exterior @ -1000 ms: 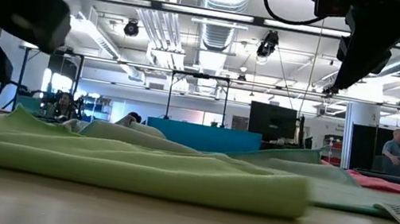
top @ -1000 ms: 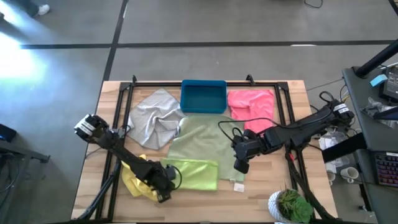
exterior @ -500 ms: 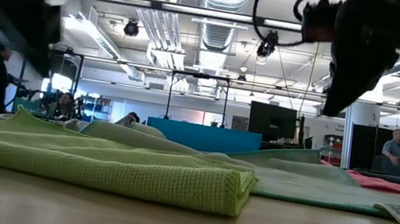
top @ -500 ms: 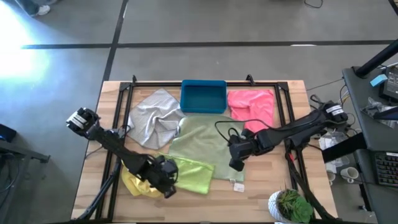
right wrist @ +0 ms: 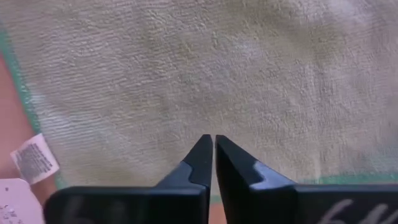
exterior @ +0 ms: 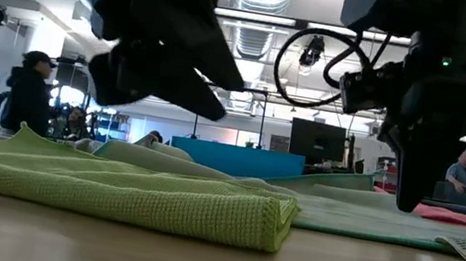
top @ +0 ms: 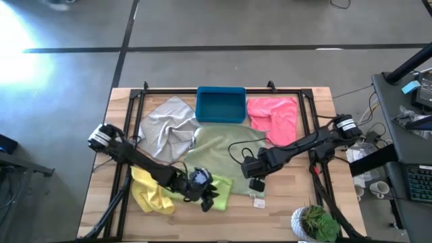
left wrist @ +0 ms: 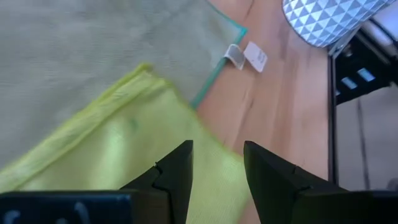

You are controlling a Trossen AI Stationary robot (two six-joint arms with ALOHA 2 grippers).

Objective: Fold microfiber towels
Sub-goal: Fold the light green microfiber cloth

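Both arms have shifted since a second ago: the left gripper (top: pixel 208 198) has slid rightward along the lime towel (top: pixel 217 190), which now lies a little further left than before, and the right gripper (top: pixel 256 183) has dropped toward the near edge of the sage towel (top: pixel 223 152) and pinched its fingers together

At the left, the yellow towel (top: pixel 150 192) lies crumpled near the table's front edge, partly under the left arm. Behind it the grey towel (top: pixel 165 125) sits rumpled, its right edge touching the sage one. The left gripper hovers over the lime towel's right end with its fingers (left wrist: pixel 177 171) parted and nothing between them; in the left wrist view the lime towel's (left wrist: pixel 118 152) hemmed edge runs diagonally across the sage towel (left wrist: pixel 93 59). In the low view the lime towel (exterior: pixel 110 194) is a flat folded band, long axis across the table, with its right end a rounded fold

The sage towel spreads flat in the middle, its green-trimmed corner pointing toward the front right. The bin (top: pixel 221 104) stands behind it, touching its far edge. The right gripper (right wrist: pixel 209 152), clenched on nothing, points down at the sage towel (right wrist: pixel 205 68) just inside its trim. A white label (right wrist: pixel 36 157) sticks out from that trim; its print is too small to read

The pink towel (top: pixel 275 115) lies at the back right, partly folded, beside the bin. A potted plant (top: pixel 316 223) stands at the front right corner. In the low view, people (exterior: pixel 27 96) stand in the room beyond
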